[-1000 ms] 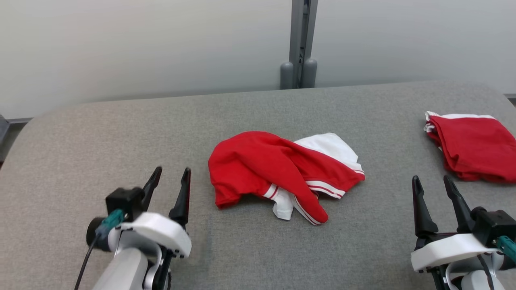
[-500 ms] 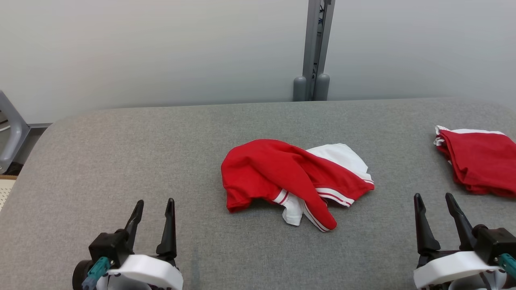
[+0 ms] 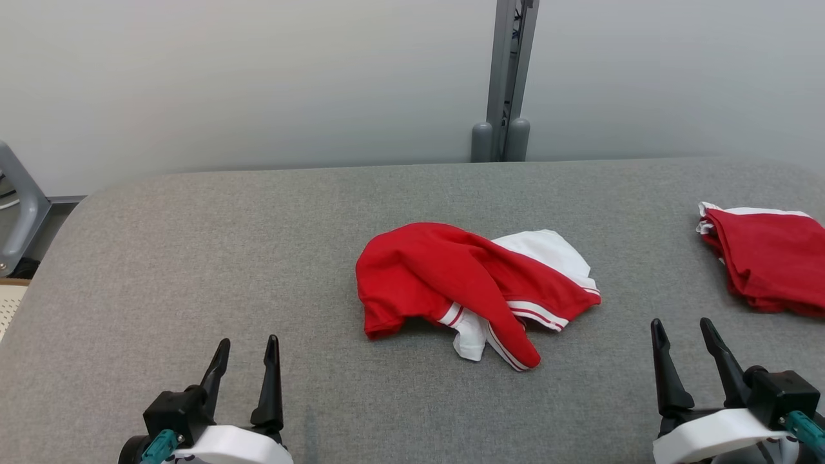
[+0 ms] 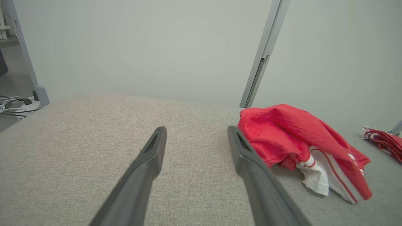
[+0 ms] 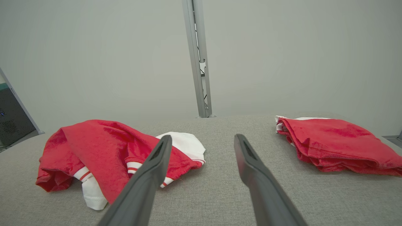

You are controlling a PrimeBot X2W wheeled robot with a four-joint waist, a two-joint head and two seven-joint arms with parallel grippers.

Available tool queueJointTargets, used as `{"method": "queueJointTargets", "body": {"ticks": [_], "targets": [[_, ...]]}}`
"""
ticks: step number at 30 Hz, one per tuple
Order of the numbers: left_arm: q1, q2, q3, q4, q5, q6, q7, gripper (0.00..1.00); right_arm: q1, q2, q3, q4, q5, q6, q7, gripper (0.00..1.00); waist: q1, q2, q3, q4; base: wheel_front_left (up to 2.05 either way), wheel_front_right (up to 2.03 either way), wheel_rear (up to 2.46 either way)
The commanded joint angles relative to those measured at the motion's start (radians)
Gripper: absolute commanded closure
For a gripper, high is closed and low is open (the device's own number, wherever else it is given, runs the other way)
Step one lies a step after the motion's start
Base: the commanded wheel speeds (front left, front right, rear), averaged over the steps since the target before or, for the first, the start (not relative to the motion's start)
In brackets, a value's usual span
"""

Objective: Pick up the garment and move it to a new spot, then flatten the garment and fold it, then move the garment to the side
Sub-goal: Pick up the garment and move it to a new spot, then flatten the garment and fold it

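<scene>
A crumpled red and white garment [image 3: 464, 283] with striped cuffs lies in a heap at the middle of the grey padded table [image 3: 193, 258]. The left wrist view has this garment [image 4: 295, 138] to the right of my fingers, and in the right wrist view the garment [image 5: 103, 147] lies to the left. My left gripper [image 3: 247, 346] stands open at the lower left, well short of the heap, with nothing between its fingers. At the lower right my right gripper [image 3: 680, 327] is open too and holds nothing.
A second red garment [image 3: 767, 258], folded, lies at the table's right edge; the same folded garment [image 5: 336, 144] is right of my fingers in the right wrist view. A grey post [image 3: 509, 77] rises behind the table against a pale wall. Cables [image 4: 12, 105] lie on the floor far left.
The head camera has tilted up and shifted, so the whole picture moved. My left gripper has drawn back toward the near edge. The garments lie as before.
</scene>
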Motion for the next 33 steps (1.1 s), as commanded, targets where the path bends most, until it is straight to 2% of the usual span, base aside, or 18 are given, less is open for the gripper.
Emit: {"method": "queueJointTargets", "body": {"ticks": [1, 18, 27, 32, 33], "targets": [[-0.006, 0.003, 0.007, 0.004, 0.009, -0.006, -0.005, 0.0, -0.009, -0.005, 0.002, 0.003, 0.005, 0.0, -0.007, 0.0, 0.0, -0.0001, 0.001, 0.0, 0.0, 0.0, 0.0], [-0.017, -0.007, 0.019, 0.021, 0.025, -0.024, -0.005, 0.0, -0.015, -0.005, -0.006, 0.008, -0.017, 0.0, -0.007, 0.0, 0.0, -0.0001, 0.013, 0.011, 0.0, 0.0, 0.0], [-0.028, -0.008, 0.021, 0.025, 0.028, -0.024, -0.005, 0.0, -0.038, -0.005, 0.012, 0.045, -0.041, 0.0, 0.003, 0.0, 0.0, -0.0001, 0.033, 0.039, 0.0, 0.0, 0.0], [-0.05, -0.007, 0.008, 0.018, 0.012, -0.015, -0.005, 0.0, -0.108, -0.005, 0.002, 0.159, -0.012, 0.0, 0.008, 0.0, 0.0, -0.0001, 0.077, 0.087, 0.0, 0.0, 0.0], [-0.062, -0.008, 0.001, 0.01, 0.002, -0.01, -0.005, 0.0, -0.18, -0.005, -0.009, 0.265, 0.007, 0.0, 0.011, 0.0, 0.0, -0.0001, 0.111, 0.121, 0.0, 0.0, 0.0]]}}
